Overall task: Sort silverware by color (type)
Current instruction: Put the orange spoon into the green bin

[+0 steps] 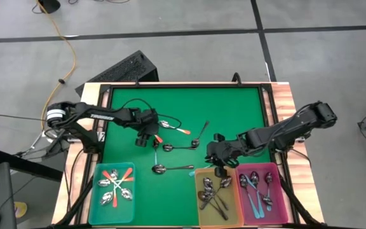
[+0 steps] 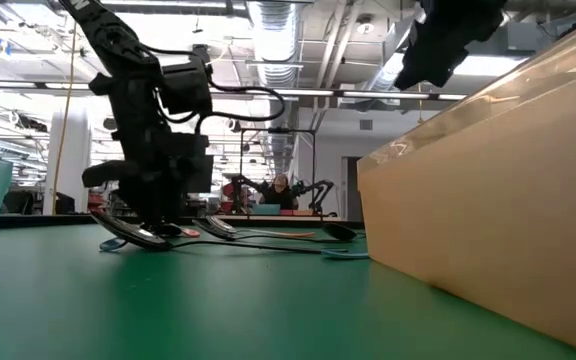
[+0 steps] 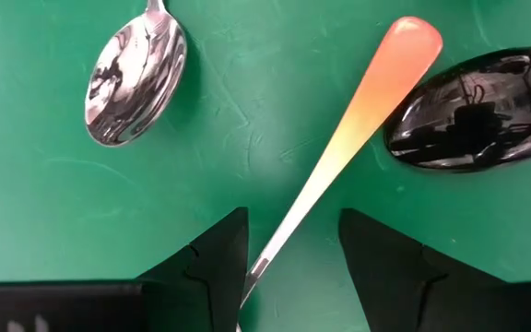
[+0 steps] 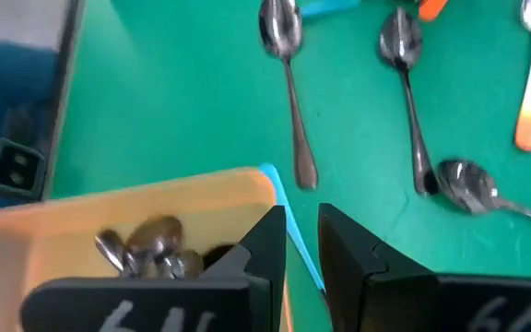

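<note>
Several spoons lie on the green mat [image 1: 234, 114]. My left gripper [image 3: 293, 267] points down at the mat, open. Its fingers stand on either side of the thin metal neck of an orange-handled spoon [image 3: 367, 101], which lies flat. A shiny spoon bowl [image 3: 136, 83] and a dark bowl [image 3: 473, 111] lie just beyond it. My right gripper [image 4: 302, 249] hangs above the far rim of the yellow bin [image 1: 215, 194], part open and holding nothing. The bowl of a light-blue-handled spoon is hidden. My right gripper has nothing between its two fingers. The light blue handle's free end lies on the mat beside the yellow bin. The spoon lies on the mat. The fingers hide the rest of it.
The teal bin [image 1: 112, 186] at the near left holds orange-handled spoons. The yellow bin holds plain metal spoons, and the pink bin [image 1: 262, 191] holds blue-handled ones. More loose spoons [image 1: 170, 168] lie mid-mat between the arms. A raised frame [image 1: 269, 108] borders the mat.
</note>
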`<state>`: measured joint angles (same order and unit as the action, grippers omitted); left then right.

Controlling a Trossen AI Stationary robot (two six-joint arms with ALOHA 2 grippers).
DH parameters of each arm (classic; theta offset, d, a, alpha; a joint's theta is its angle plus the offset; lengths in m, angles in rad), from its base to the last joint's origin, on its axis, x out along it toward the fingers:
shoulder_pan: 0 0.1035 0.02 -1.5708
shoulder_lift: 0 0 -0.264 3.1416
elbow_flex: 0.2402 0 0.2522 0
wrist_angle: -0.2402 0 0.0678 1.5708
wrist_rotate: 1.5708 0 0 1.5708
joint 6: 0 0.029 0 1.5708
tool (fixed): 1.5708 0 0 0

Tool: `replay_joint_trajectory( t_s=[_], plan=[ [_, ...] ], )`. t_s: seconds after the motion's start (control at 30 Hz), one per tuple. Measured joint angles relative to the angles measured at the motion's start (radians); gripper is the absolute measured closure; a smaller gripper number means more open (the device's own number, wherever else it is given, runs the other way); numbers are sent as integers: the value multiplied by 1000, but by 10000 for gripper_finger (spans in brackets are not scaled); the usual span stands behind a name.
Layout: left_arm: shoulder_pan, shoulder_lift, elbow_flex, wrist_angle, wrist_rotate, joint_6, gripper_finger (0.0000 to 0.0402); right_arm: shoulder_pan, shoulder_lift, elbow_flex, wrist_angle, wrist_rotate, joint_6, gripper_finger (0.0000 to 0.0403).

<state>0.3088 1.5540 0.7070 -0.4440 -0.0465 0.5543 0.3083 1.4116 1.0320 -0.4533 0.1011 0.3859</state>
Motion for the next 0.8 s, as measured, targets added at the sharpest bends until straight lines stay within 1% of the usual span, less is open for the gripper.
replay_joint_trajectory(
  t_s=[0.1, 0.2, 0.3, 0.47, 0.63, 0.8],
  plan=[
    [1, 20, 3, -6, 1, -14, 242, -11, 2, -3, -8, 0, -2, 326],
    [1, 16, 2, -11, 6, -42, 264, -25, 1, -1, -5, 0, -2, 326],
    [0, -5, -7, -11, 11, -69, 304, -37, 1, -1, -2, 1, -2, 326],
    [-1, -15, -8, -14, 21, -116, 387, -48, 1, -1, -3, 1, -2, 326],
    [-1, -15, -8, -8, 15, -172, 397, -70, 1, -1, -3, 2, -10, 326],
    [-1, -21, -9, -4, 16, -264, 399, -110, 1, -1, 6, 3, -28, 326]
  ],
)
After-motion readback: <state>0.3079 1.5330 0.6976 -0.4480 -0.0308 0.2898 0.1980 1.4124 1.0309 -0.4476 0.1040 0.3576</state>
